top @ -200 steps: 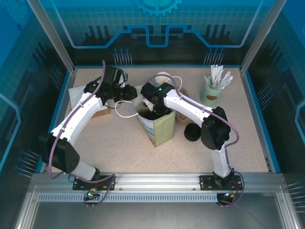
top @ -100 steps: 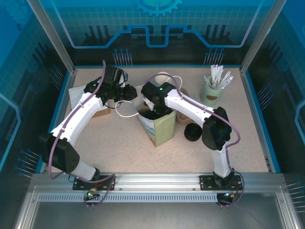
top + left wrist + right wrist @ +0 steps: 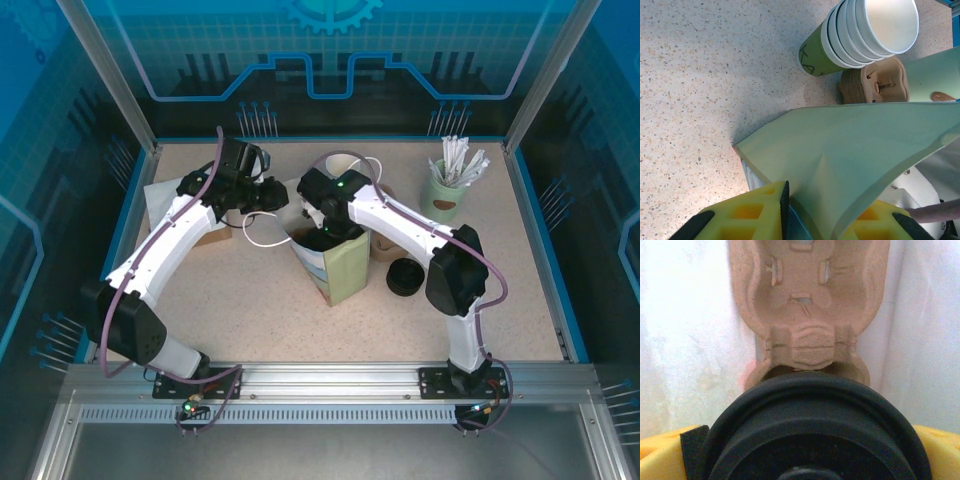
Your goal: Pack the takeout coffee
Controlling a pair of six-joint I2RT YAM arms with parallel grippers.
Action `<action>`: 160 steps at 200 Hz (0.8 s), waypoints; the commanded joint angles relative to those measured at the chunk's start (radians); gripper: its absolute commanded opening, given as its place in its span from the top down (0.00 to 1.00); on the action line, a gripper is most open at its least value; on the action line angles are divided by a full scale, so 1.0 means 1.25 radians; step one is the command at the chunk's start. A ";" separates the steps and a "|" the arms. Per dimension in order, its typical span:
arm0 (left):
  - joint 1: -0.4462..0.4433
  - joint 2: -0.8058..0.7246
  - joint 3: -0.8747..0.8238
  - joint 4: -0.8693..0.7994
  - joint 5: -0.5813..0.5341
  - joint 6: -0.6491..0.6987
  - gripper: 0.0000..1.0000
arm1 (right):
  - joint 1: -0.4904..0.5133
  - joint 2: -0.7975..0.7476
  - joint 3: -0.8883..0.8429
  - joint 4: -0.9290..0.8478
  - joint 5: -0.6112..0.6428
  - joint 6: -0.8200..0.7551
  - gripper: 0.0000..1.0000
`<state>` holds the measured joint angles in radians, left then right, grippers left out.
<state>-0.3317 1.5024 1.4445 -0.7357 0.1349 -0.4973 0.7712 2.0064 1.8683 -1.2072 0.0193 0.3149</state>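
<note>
Left tool (image 3: pixel 785 212) pinches bag (image 3: pixel 335 265) rim; right tool (image 3: pixel 805 460) is open around lidded cup (image 3: pixel 815 435) above carrier (image 3: pixel 807 305) inside bag. Risk: rim slips, bag collapses, cup misses carrier slot and tips.

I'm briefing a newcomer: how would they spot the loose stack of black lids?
Start at the upright green paper bag in the middle of the table. Just to its right, on the tabletop, sits the black lid stack. It is the only dark round thing there; its neighbours are brown or green.
</note>
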 commanded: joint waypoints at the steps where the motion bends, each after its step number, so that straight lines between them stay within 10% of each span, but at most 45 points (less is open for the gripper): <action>1: -0.007 -0.018 0.019 -0.011 -0.010 0.005 0.76 | -0.009 -0.031 0.038 -0.025 0.007 0.012 0.00; 160: -0.010 -0.008 0.025 -0.018 -0.017 0.001 0.75 | -0.014 -0.048 0.165 -0.116 0.026 0.011 0.00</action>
<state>-0.3370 1.5024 1.4445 -0.7364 0.1242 -0.4973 0.7681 1.9984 2.0262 -1.2984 0.0296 0.3153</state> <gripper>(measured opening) 0.245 0.997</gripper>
